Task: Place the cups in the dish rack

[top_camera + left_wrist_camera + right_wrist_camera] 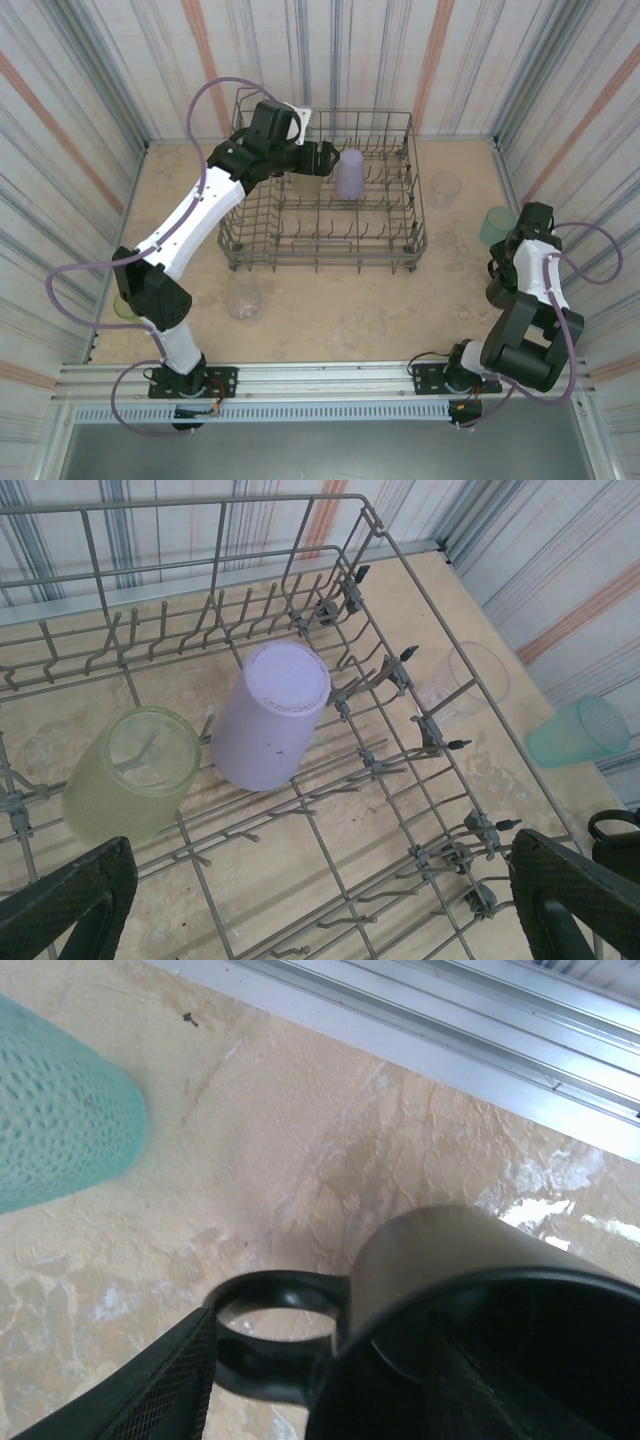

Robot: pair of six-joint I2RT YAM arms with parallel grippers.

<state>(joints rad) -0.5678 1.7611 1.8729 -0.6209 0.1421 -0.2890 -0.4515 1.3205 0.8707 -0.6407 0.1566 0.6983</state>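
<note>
The grey wire dish rack [405, 240] stands at the back middle. Inside it a lavender cup [272, 715] sits bottom up beside an olive-yellow cup [130, 775] leaning on the tines. My left gripper [320, 905] hangs open over the rack floor near them, nothing between its fingers. At the right, my right gripper [335, 1360] straddles the dark handled mug [450, 1260]: one finger [150, 1390] lies against the handle's outer side, the other reaches inside the mug. Whether it clamps is unclear. A teal cup [60, 1130] lies close by.
A clear cup [445, 188] stands right of the rack, and the teal cup [495, 225] sits near the right wall. Another clear cup [244, 300] stands in front of the rack. A green cup [127, 307] is partly behind the left arm's elbow. Striped walls close in three sides.
</note>
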